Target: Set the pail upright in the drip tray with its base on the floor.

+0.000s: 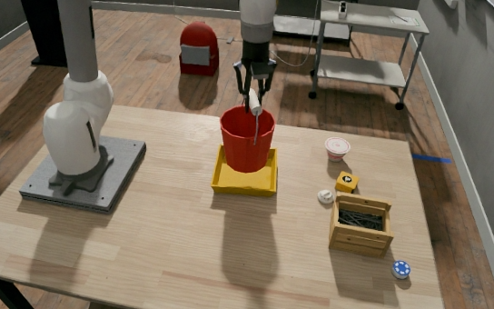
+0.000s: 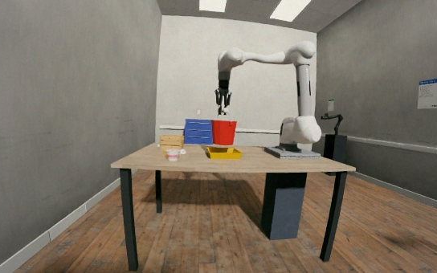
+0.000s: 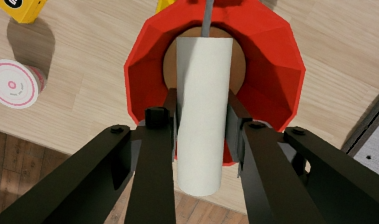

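Note:
The red pail point(image 1: 247, 138) hangs upright from its wire handle, whose white grip point(image 1: 255, 101) sits between my fingers. My gripper point(image 1: 254, 97) is shut on that grip, above the pail's mouth. The yellow drip tray point(image 1: 245, 174) lies at the table's middle. In the exterior view the pail point(image 2: 223, 132) hangs a little above the tray point(image 2: 223, 152), with a gap under its base. In the wrist view the white grip point(image 3: 203, 112) runs between the black fingers, with the pail point(image 3: 215, 75) below; the tray is almost hidden under it.
A white and pink cup point(image 1: 337, 148), a small yellow box point(image 1: 347, 182), a white knob point(image 1: 325, 196), a wooden crate point(image 1: 360, 224) and a blue disc point(image 1: 400, 269) lie to the right. The arm's base point(image 1: 83, 168) stands at the left.

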`<move>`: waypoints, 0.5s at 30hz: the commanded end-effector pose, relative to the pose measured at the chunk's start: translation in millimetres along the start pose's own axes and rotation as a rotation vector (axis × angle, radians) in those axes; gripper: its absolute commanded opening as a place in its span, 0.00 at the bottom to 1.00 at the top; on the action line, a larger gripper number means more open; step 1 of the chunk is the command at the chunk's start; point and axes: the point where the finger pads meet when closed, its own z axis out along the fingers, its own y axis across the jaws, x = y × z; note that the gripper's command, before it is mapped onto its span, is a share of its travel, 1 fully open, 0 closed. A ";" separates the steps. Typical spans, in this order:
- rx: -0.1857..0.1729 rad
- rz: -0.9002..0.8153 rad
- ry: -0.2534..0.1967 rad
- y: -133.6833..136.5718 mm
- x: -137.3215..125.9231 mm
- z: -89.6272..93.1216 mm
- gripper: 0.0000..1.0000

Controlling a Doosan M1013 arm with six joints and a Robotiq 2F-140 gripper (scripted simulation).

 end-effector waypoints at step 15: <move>0.002 0.000 0.000 -1.7 -7.6 -0.9 0.10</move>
